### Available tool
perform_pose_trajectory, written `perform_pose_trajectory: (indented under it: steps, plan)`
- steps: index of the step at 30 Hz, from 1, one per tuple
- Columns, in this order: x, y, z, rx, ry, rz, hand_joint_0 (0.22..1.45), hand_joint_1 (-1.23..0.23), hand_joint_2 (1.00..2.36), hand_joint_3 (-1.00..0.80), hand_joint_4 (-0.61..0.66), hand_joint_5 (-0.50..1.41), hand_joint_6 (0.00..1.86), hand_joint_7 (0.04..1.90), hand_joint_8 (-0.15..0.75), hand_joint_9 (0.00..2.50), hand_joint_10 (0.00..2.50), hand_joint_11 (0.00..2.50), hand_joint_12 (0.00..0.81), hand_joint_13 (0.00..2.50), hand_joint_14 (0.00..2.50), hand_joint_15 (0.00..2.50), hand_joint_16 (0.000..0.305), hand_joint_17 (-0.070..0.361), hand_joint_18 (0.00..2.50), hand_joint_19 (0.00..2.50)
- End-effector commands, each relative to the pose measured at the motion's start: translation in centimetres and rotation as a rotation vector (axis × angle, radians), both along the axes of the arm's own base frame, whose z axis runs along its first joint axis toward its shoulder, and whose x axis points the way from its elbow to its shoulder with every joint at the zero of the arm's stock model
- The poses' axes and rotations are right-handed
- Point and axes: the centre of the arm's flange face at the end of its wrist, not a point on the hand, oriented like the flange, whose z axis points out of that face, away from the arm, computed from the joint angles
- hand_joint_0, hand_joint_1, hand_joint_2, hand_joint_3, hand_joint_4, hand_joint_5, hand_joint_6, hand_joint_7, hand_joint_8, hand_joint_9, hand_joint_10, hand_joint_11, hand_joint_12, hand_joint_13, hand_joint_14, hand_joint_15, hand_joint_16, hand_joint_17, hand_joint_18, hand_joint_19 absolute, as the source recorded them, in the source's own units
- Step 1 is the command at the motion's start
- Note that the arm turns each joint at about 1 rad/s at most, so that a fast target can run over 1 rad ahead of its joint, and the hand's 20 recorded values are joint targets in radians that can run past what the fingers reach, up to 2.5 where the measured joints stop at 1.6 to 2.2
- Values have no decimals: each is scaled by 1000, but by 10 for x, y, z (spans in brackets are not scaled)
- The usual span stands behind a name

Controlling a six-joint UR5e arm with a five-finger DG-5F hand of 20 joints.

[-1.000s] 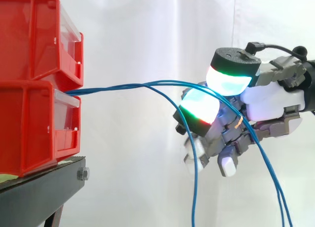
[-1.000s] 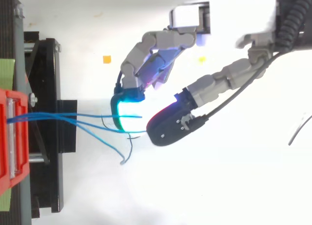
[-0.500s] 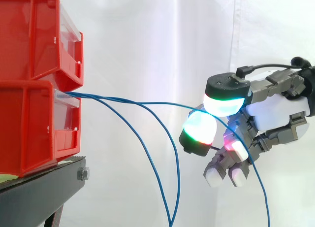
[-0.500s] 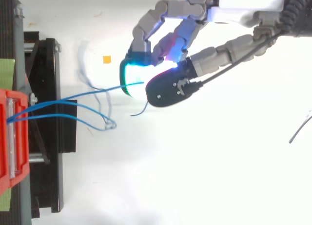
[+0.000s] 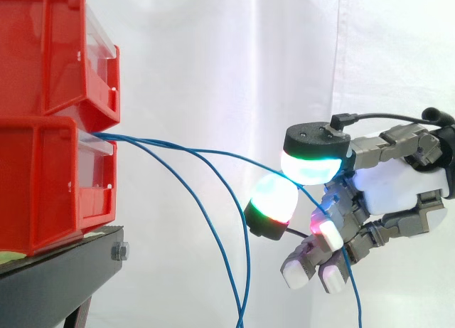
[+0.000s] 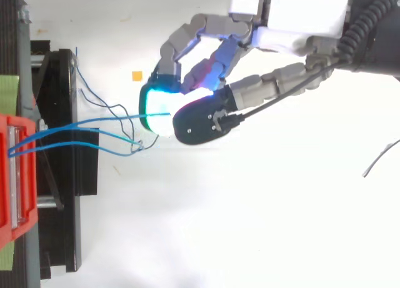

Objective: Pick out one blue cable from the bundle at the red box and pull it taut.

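- A robot test lab: a plain white curtain (image 5: 213,57) hangs behind stacked red plastic bins (image 5: 50,122).
- Beneath the bins, a black metal stand (image 5: 64,278) carries them.

Bright, even light on my feed. From above the white ground (image 6: 262,238) blows out; pads (image 6: 155,105) throw cyan glare; from the side, curtain (image 5: 213,72) folds faintly shadowed.
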Motion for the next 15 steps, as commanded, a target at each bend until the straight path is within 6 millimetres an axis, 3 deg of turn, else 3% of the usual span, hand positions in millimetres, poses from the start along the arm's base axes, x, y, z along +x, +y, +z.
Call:
perform_pose_trajectory:
  steps: [1, 15]
  plan:
    - [2, 4, 1, 6, -13, 19, 589, -657, 1015, -196, -100, -42, 859, 832, 289, 1196, 17, 451, 340, 781, 13, 337, 49, 111, 762, 534]
    - [4, 13, -1, 50, -22, 73, 585, -638, 1015, -211, -85, -42, 855, 840, 292, 1214, 17, 455, 345, 794, 13, 341, 50, 114, 771, 543]
